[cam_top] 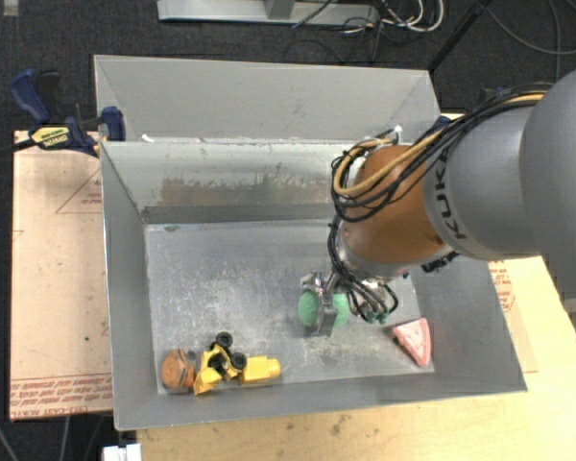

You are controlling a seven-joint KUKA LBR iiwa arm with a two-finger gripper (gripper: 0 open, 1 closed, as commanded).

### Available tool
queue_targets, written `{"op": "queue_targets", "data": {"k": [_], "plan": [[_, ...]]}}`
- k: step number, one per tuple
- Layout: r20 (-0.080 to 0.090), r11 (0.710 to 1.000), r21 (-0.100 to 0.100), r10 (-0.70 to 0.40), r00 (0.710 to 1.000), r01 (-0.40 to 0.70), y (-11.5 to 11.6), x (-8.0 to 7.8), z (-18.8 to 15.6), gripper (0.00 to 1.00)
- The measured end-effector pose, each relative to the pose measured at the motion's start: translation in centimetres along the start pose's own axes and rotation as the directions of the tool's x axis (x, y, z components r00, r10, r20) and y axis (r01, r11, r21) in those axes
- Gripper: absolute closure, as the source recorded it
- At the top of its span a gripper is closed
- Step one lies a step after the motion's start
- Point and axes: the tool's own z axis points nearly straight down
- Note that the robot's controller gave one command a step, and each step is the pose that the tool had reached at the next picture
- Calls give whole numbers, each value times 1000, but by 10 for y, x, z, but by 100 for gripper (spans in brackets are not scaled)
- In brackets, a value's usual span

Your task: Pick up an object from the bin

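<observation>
Overall, the grey metal bin [125, 257] is the largest item, with sloped walls and a scuffed floor. The arm [518, 181] enters from the right as a thick grey barrel crossing the bin's right rim and angles downward toward the middle of the floor. Its wrist carries an orange cover [389, 214] looped with yellow and black cables [365, 161]. Below the wrist, the gripper [321, 317] points down at the floor, slightly right of centre. Its metal tip overlaps a small rounded green thing [310, 307] lying on the floor at that spot, with green showing on either side of the metal. Whether the pincer is apart, together or clamped on the green thing cannot be told.

Near the front wall at the left lies a yellow toy with black parts [250, 368], touching a brown round thing [178, 369]. A pink wedge [414, 340] lies near the gripper, to its right, apart from the green thing.
</observation>
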Motion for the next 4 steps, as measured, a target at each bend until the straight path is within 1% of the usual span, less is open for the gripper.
{"op": "queue_targets", "data": {"k": [1,2,3,4], "plan": [[4,1000,0,-1,1000,1,0,-1,-6,100],[3,1000,0,-1,1000,1,0,-1,-10,100],[-4,1000,0,-1,1000,1,0,1,-20,100],[-2,1000,0,-1,1000,1,0,0,-36,100]]}}
